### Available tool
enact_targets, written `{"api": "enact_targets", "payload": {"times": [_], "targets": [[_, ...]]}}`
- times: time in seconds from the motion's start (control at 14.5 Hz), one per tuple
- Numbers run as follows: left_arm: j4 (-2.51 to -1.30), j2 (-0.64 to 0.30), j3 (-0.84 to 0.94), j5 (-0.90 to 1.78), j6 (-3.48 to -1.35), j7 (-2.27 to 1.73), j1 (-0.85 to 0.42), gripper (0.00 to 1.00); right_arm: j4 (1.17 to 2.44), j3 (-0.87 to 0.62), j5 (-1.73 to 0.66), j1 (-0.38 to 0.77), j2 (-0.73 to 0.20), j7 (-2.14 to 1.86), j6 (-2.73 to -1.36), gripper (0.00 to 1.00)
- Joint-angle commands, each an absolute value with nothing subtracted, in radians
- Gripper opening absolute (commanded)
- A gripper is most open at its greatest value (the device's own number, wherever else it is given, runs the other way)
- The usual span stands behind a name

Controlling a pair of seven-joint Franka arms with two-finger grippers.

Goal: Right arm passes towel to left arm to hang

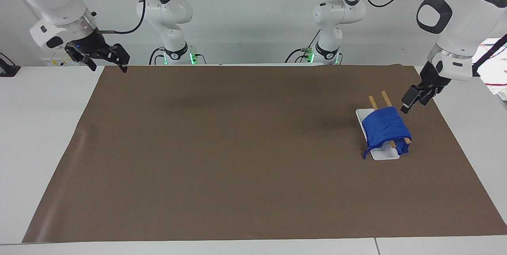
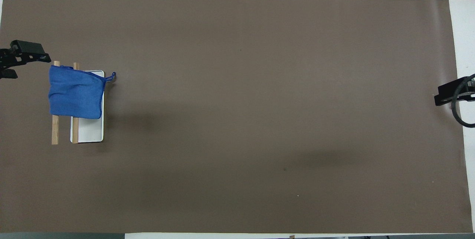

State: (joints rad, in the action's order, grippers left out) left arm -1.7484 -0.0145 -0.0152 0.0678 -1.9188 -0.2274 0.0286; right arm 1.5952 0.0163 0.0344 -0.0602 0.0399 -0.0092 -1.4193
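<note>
Soft cloth towel, bare wood rods — matt brown paper mat

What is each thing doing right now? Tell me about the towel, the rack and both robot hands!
Towel: draped over the rack's two wooden bars, held by no gripper.
Rack: standing on the brown mat, white base under it.
Left gripper: open, empty, in the air beside the towel.
Right gripper: open, empty, waiting over the mat's side edge.
</note>
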Motion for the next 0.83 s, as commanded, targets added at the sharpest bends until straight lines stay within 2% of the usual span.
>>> {"api": "enact_targets", "payload": {"times": [0.0, 0.35, 0.76], "targets": [[-1.66, -0.04, -0.026, 0.048, -1.792, -0.145, 0.005, 1.0, 1.601, 0.008, 0.037, -0.072, 0.048, -0.032, -1.419, 1.0], [-1.635, -0.029, -0.026, 0.048, -1.672, -0.059, -0.026, 1.0, 1.603, 0.008, 0.037, -0.075, 0.048, -0.029, -1.422, 1.0], [-1.687, 0.021, -0.026, 0.049, -1.615, 0.008, -0.029, 1.0, 1.603, 0.008, 0.037, -0.074, 0.048, -0.032, -1.417, 1.0]]}}
